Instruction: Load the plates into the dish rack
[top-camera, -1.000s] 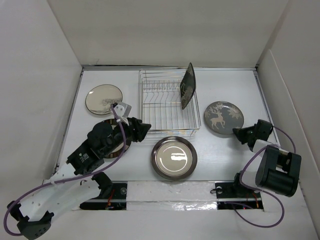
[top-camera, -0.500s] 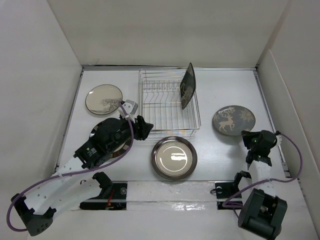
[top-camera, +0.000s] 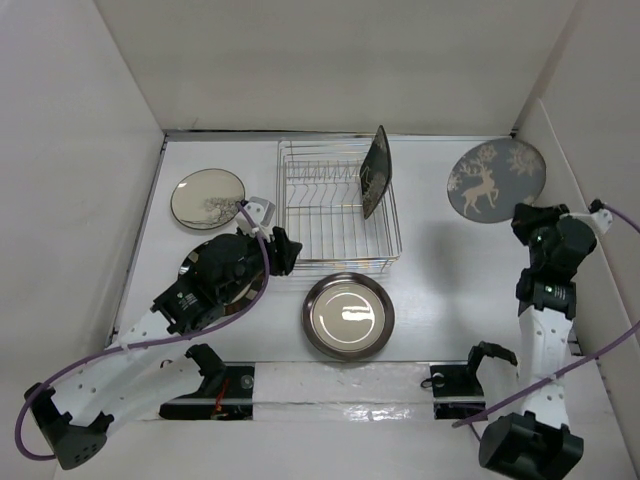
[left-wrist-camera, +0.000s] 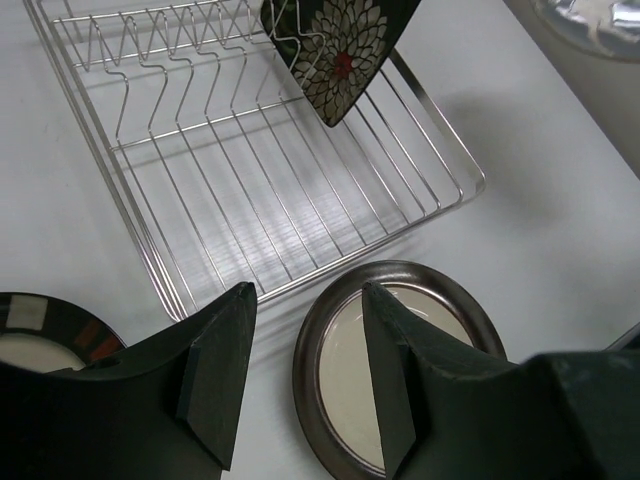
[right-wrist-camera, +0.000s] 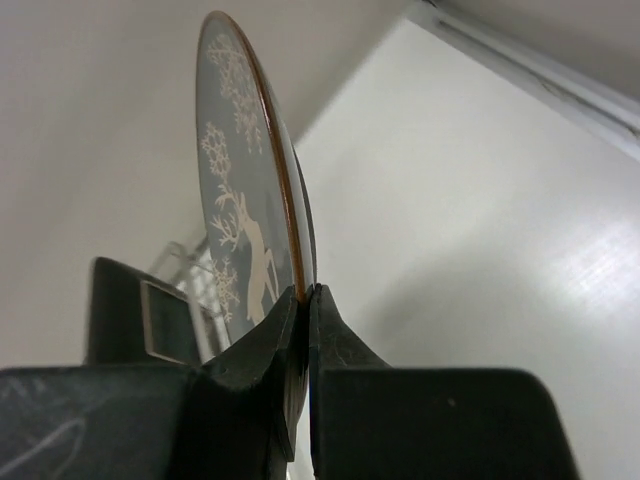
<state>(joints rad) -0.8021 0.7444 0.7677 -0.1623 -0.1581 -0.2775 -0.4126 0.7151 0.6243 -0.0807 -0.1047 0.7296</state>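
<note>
My right gripper (top-camera: 524, 214) (right-wrist-camera: 305, 300) is shut on the rim of the grey deer plate (top-camera: 496, 179) (right-wrist-camera: 245, 200). It holds the plate roughly flat in the air at the back right. The wire dish rack (top-camera: 338, 212) (left-wrist-camera: 250, 170) holds the dark floral plate (top-camera: 375, 170) (left-wrist-camera: 340, 50), which leans upright at its right end. My left gripper (top-camera: 285, 250) (left-wrist-camera: 305, 300) is open and holds nothing. It hovers by the rack's front left corner, near the shiny metal plate (top-camera: 348, 316) (left-wrist-camera: 400, 370).
A cream plate with a brown rim (top-camera: 208, 197) lies left of the rack. Another round plate (top-camera: 192, 272) (left-wrist-camera: 40, 330) is mostly hidden under my left arm. White walls close in the table on three sides.
My right gripper closed on the deer plate, lifted it off the table and swung it up toward the back right. The left gripper shifted slightly and narrowed a little.
</note>
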